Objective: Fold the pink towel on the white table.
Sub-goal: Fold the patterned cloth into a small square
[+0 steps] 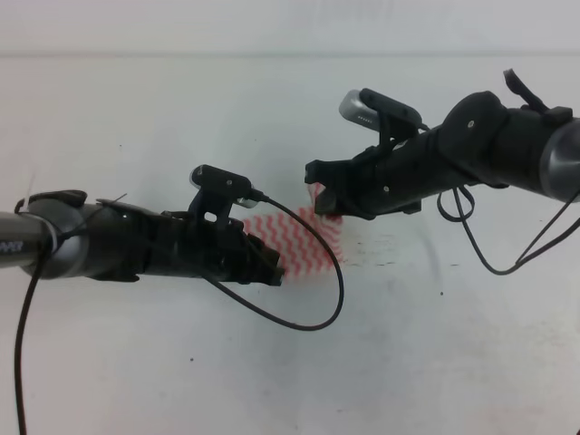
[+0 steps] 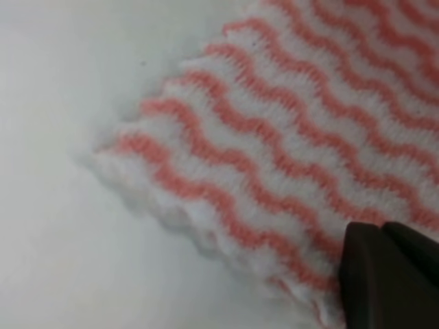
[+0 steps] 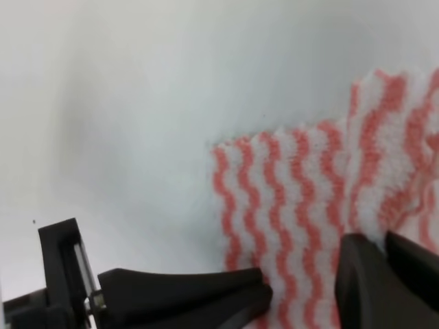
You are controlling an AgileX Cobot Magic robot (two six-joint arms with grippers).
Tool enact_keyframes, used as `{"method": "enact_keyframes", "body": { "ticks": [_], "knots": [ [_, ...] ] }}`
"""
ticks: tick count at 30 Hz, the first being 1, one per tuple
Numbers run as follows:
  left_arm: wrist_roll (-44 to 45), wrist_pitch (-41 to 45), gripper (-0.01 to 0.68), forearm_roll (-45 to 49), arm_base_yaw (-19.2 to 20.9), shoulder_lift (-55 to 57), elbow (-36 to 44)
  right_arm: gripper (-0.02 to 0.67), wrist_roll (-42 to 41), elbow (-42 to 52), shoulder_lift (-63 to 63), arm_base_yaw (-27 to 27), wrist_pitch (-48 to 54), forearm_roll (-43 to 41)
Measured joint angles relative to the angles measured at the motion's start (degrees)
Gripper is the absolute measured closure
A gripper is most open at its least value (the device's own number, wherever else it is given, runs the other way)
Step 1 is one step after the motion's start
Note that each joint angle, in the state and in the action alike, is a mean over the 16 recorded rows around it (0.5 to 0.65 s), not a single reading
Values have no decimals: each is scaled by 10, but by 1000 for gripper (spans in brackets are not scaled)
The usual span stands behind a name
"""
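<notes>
Pink towel (image 1: 304,243) lies between both pincers — right pincer (image 1: 323,201) grips its raised corner; left pincer's (image 1: 272,272) opening unclear.

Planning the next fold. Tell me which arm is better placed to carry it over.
Probably right. The right tool has a raised corner of the pink towel between its fingers in its wrist view, lifted off the white table. The left tool only sits at the opposite flat edge.

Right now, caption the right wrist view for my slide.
Right gripper straddling a raised corner of the pink towel on the white table.
</notes>
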Motion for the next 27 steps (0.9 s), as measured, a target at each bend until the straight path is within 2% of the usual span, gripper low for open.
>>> {"method": "enact_keyframes", "body": {
  "ticks": [27],
  "knots": [
    [14, 4, 678, -16, 0, 0, -1, 665, -2, -22, 18, 20, 5, -4]
  ]
}}
